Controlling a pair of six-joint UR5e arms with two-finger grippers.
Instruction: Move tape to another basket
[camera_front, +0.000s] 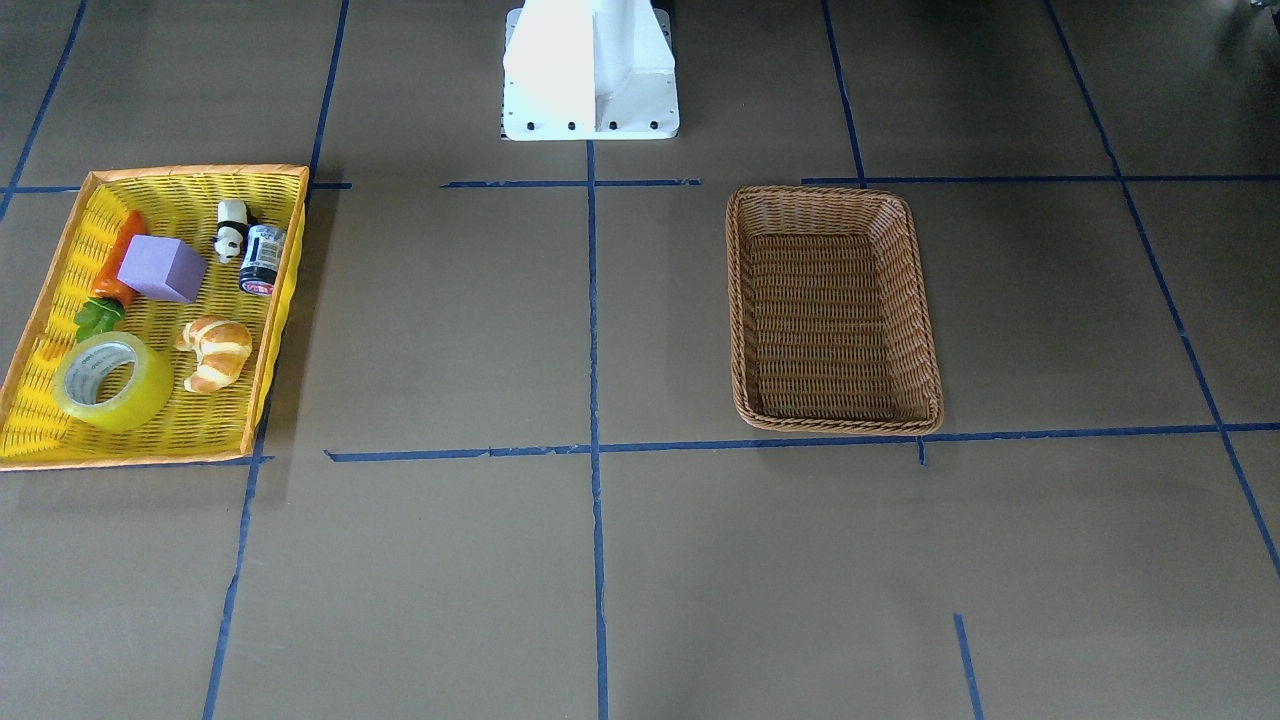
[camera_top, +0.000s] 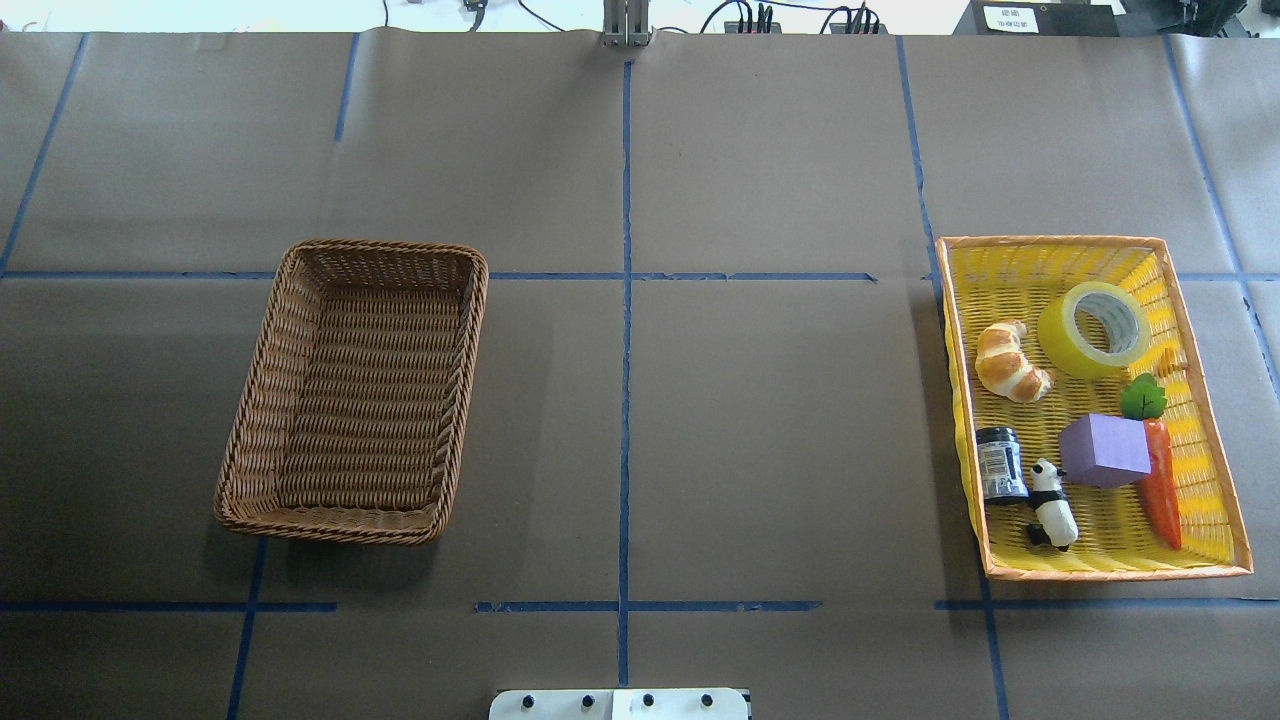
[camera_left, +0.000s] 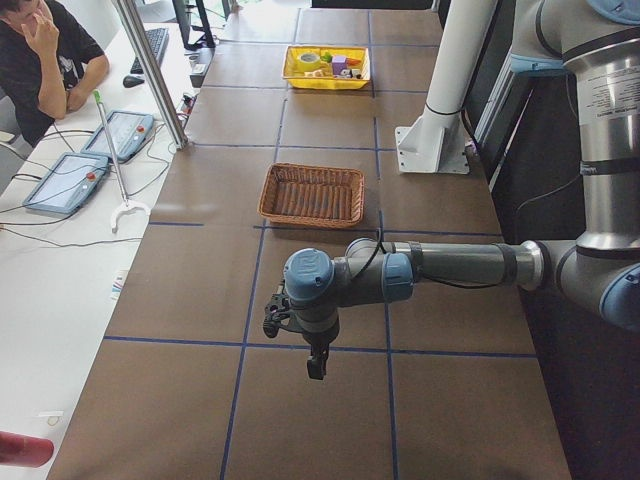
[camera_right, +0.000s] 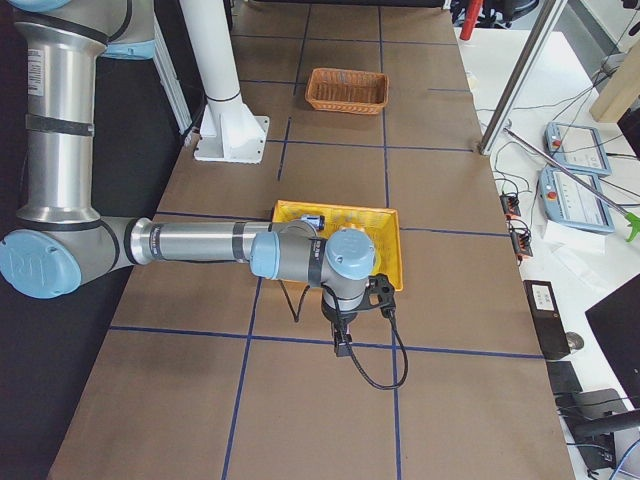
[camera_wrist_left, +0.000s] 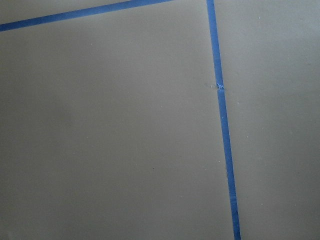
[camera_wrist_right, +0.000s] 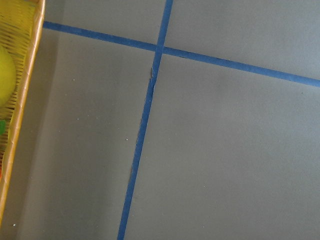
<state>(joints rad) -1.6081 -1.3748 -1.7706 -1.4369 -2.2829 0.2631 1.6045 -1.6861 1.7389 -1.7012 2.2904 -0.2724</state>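
Observation:
The tape (camera_front: 112, 380), a yellow translucent roll with a white core, lies in the bright yellow basket (camera_front: 190, 172) beside a croissant (camera_front: 214, 352). It also shows in the overhead view (camera_top: 1092, 330). The brown wicker basket (camera_front: 835, 300) stands empty across the table, on the left of the overhead view (camera_top: 350, 390). The left gripper (camera_left: 316, 365) shows only in the exterior left view, over bare table short of the brown basket (camera_left: 312, 195). The right gripper (camera_right: 342, 345) shows only in the exterior right view, just off the yellow basket (camera_right: 340, 210). I cannot tell whether either is open or shut.
The yellow basket also holds a purple cube (camera_top: 1103, 450), a carrot (camera_top: 1160, 485), a panda figure (camera_top: 1052, 505) and a small dark jar (camera_top: 1000, 463). The white robot base (camera_front: 590, 70) stands at the table's edge. An operator (camera_left: 45, 55) sits at the side desk.

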